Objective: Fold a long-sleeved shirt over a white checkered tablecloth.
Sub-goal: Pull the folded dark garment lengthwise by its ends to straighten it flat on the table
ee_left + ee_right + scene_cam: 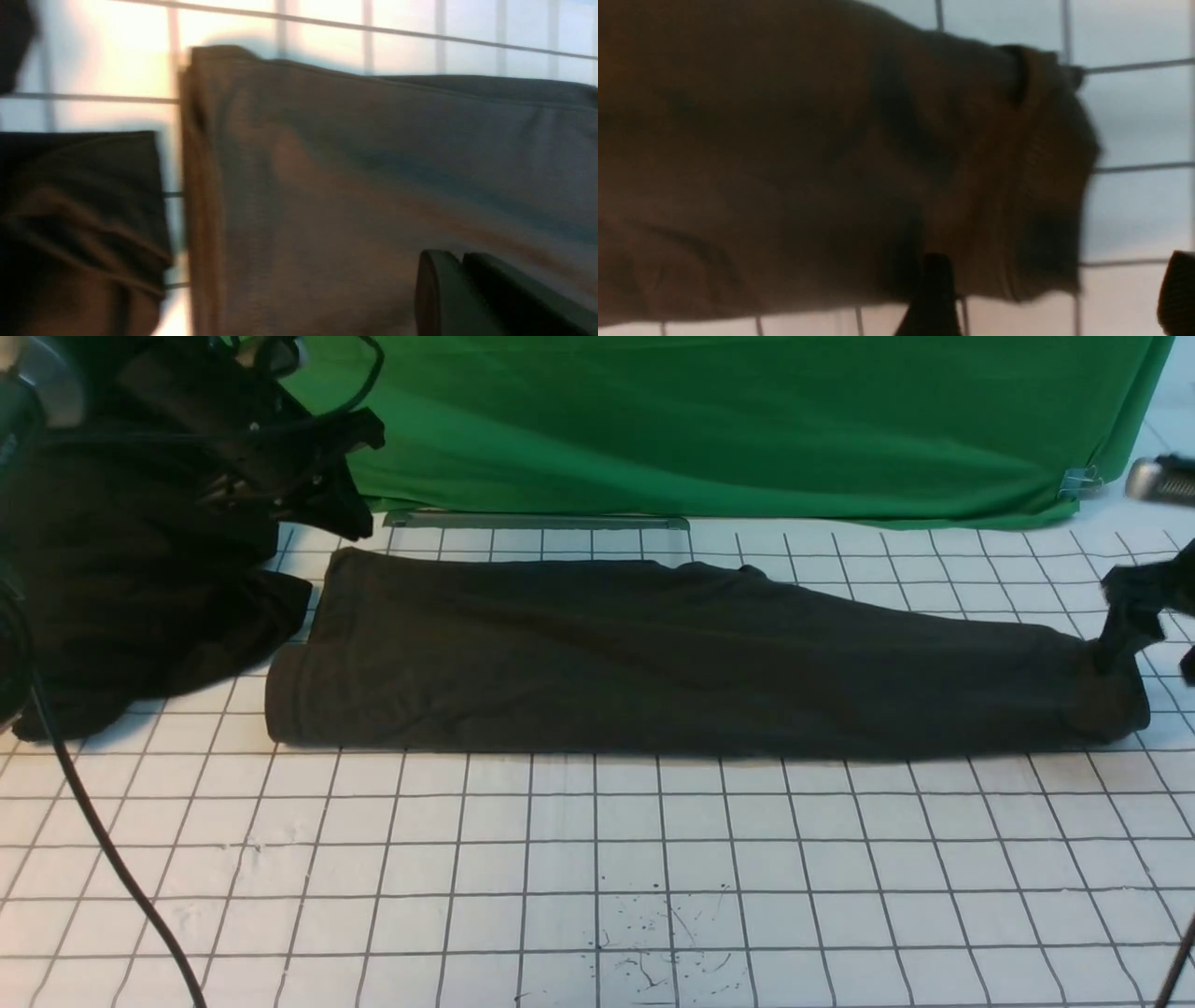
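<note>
Long-sleeved shirt (691, 658): was laid as long band on white checkered tablecloth (597, 840).
Left gripper (462, 261): jaws were seen together.
Right gripper (1056, 255): jaws were spread apart.

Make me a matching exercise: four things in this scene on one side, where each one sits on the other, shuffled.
1 shirt
2 tablecloth
3 green cloth
4 black heap

A at the back
B far left
C middle, folded into a long band
D spread under the shirt

Pairs: 1-C, 2-D, 3-A, 4-B
</note>
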Tool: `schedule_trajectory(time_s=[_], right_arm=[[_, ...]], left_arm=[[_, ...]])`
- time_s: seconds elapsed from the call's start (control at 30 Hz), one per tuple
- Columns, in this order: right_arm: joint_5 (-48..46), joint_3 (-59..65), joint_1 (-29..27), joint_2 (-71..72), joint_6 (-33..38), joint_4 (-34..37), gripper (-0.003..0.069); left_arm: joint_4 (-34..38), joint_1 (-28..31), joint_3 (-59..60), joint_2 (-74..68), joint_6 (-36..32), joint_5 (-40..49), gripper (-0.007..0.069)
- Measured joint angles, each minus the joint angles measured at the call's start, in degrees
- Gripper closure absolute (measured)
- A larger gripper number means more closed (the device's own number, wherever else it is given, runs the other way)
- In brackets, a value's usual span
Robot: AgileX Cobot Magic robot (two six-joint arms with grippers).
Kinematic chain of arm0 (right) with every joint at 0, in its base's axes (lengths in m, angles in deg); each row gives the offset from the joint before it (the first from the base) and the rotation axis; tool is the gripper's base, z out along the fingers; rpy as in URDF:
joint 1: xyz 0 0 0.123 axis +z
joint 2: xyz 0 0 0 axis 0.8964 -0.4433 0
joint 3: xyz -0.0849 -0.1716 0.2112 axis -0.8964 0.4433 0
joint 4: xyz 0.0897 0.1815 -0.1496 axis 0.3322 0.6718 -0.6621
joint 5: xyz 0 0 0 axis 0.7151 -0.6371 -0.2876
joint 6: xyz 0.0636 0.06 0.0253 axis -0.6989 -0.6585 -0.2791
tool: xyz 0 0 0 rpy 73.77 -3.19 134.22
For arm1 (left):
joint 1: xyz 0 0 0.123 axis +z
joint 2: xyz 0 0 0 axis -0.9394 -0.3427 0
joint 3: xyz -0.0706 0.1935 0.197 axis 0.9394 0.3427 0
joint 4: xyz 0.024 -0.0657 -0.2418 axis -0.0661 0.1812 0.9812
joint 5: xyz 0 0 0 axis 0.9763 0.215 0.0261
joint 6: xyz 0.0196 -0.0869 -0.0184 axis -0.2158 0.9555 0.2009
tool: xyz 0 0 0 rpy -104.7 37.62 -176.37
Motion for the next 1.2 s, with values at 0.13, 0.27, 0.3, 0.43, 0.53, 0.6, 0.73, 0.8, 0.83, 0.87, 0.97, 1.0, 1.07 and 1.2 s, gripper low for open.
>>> schedule_trajectory(time_s=[0.13,0.27,0.3,0.43,0.53,0.6,0.73,0.8,0.83,0.87,0.97,1.0,1.07,1.2], right_arm=[[0.53,0.00,0.10,-3.54,0.00,0.28,0.0085],[0.91,0.00,0.10,-5.43,0.16,0.13,0.0099],[1.06,0.00,0.10,-5.43,0.43,0.18,0.0138],[0.90,0.00,0.10,-5.43,2.76,0.88,0.0375],[0.42,0.00,0.10,-5.43,3.48,1.50,0.0586],[0.28,0.00,0.10,-5.43,3.87,1.62,0.0630],[0.23,0.00,0.10,-5.43,4.24,1.69,0.0641],[0.23,0.00,0.10,-5.43,4.26,1.69,0.0641],[0.23,0.00,0.10,-5.43,4.32,1.69,0.0641],[0.23,0.00,0.10,-5.43,4.32,1.69,0.0641],[0.19,-0.01,0.10,-5.43,4.32,1.74,0.0641],[0.16,-0.01,0.10,-5.43,4.32,1.74,0.0641],[0.16,-0.01,0.10,-5.43,4.32,1.74,0.0641],[0.16,-0.01,0.10,-5.43,4.32,1.74,0.0641]], left_arm=[[-2.38,0.00,0.00,-0.05,0.41,0.00,0.0536],[-7.32,0.00,0.00,-0.05,5.19,0.00,0.0494],[-7.85,0.00,0.15,0.08,6.35,0.00,0.0475],[-3.17,0.10,4.29,3.06,4.20,-0.01,0.0419],[-2.78,-0.12,11.76,9.79,2.53,-0.21,0.0375],[-5.30,-0.12,17.91,13.93,2.53,-0.26,0.0357],[-8.35,-0.07,31.92,21.96,2.79,0.03,0.0329],[-7.93,-0.07,35.46,23.18,2.79,0.09,0.0323],[-7.15,-0.07,38.28,23.87,2.79,-0.68,0.0317],[-6.12,-0.07,41.13,23.93,2.79,-3.40,0.0312],[-5.60,-0.07,43.04,23.47,2.79,-7.19,0.0305],[-5.45,-0.07,43.49,23.19,2.79,-8.83,0.0305],[-4.99,-0.07,43.88,22.23,2.79,-13.60,0.0303],[-4.20,-0.07,43.88,20.15,2.60,-18.77,0.0307]])
